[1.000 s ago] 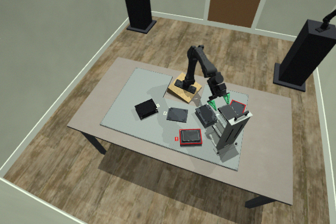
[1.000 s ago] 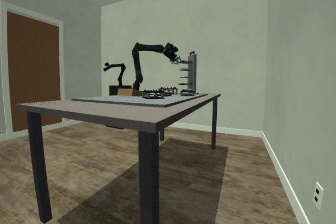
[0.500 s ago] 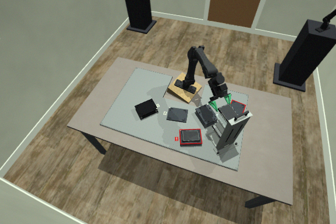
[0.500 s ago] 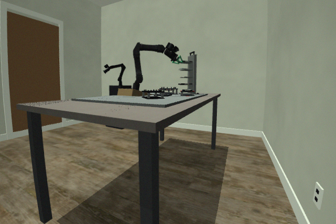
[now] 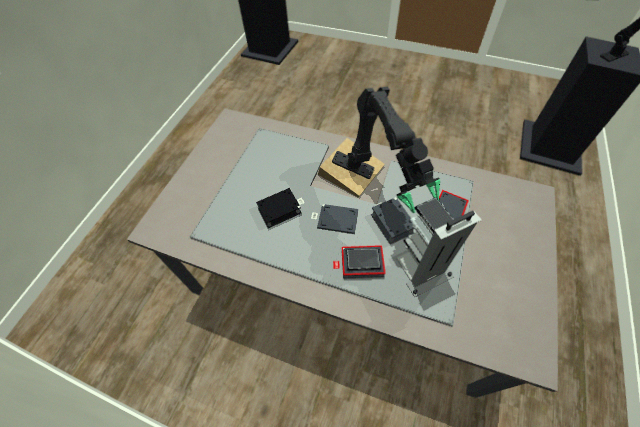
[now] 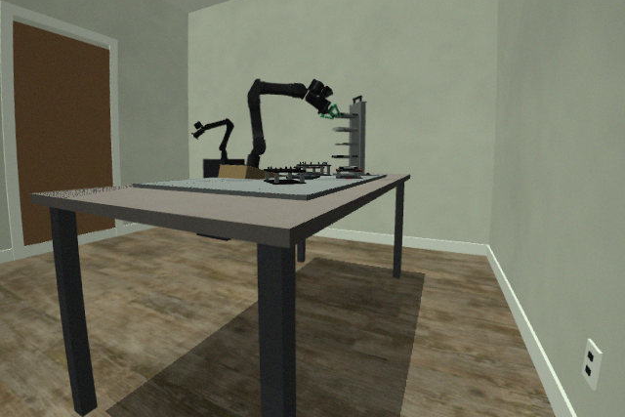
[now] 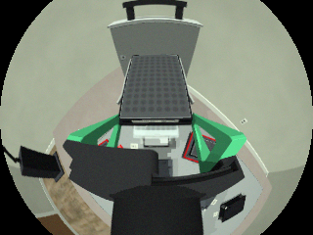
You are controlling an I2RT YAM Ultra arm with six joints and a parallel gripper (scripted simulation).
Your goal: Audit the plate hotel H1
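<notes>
The plate hotel H1 [image 5: 443, 249] stands at the right of the mat, a grey tower with a black handle; it also shows in the exterior view [image 6: 355, 136]. A dark well plate [image 5: 433, 211] lies in its top slot and sticks out toward the arm; the wrist view shows this plate [image 7: 156, 88] from its front end. My gripper [image 5: 419, 193] [image 6: 330, 110] is open, at the height of the top slot. Its green fingers stand apart on either side of the plate's near end, not touching it. A white label [image 7: 156, 136] shows on a lower shelf.
A dark plate sits on a raised nest [image 5: 393, 219] left of the hotel. A red-framed nest [image 5: 363, 261] in front holds a plate; a second red-framed nest [image 5: 453, 202] lies behind the hotel. A black block [image 5: 279, 206] and a flat nest [image 5: 337, 218] lie further left.
</notes>
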